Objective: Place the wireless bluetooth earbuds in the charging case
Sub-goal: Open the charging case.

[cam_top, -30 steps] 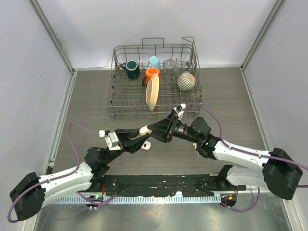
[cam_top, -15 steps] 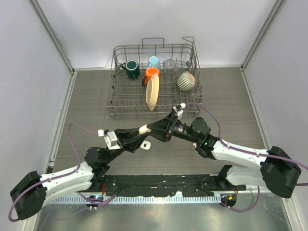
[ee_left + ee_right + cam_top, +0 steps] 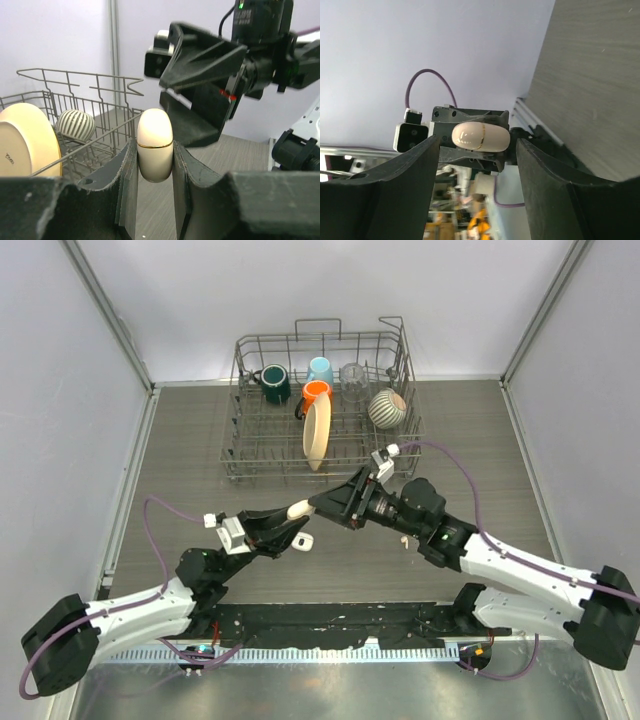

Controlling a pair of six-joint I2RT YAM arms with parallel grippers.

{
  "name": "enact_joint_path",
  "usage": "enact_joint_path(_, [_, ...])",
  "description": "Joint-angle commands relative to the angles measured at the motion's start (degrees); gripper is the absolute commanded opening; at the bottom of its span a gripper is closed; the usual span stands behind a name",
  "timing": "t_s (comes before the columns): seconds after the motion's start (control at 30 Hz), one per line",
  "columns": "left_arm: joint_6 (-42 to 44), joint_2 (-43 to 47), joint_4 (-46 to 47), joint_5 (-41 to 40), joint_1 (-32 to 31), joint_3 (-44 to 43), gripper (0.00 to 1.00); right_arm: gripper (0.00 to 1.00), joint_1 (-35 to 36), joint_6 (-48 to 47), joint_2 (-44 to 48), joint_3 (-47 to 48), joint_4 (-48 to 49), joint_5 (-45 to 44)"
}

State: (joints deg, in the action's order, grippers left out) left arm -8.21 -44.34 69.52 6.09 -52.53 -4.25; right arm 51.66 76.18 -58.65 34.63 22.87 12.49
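Left pincer clamps a cream case upright. The right pincer stands wide astride its tip without touching, which only the wrist views show. From above we see a small white item, perhaps the charging case, on the counter just beneath. Dish rack stands well behind. Right wrist has shifted rackward since.

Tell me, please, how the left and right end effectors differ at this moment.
The left end effector is shut on the cream-coloured case, gripping its lower half; the right end effector is open and holds nothing. The left one touches the case; the right one faces it without touching. Both are black, two-fingered and point towards each other.
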Motion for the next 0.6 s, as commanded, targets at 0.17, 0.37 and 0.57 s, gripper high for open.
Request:
enact_joint_path(0.17, [5.2, 1.7, 7.2, 0.5, -0.2, 2.6, 0.0, 0.68, 0.6, -25.5, 5.3, 10.8, -21.6, -3.9])
enact_joint_path(0.37, [5.3, 2.4, 6.3, 1.4, -0.2, 2.3, 0.0, 0.68, 4.4, -30.7, 2.3, 15.0, -30.0, -7.7])
enact_joint_path(0.57, [5.6, 2.9, 5.1, 2.0, -0.2, 2.0, 0.0, 0.68, 6.3, -30.1, -0.3, 15.5, -27.6, -7.5])
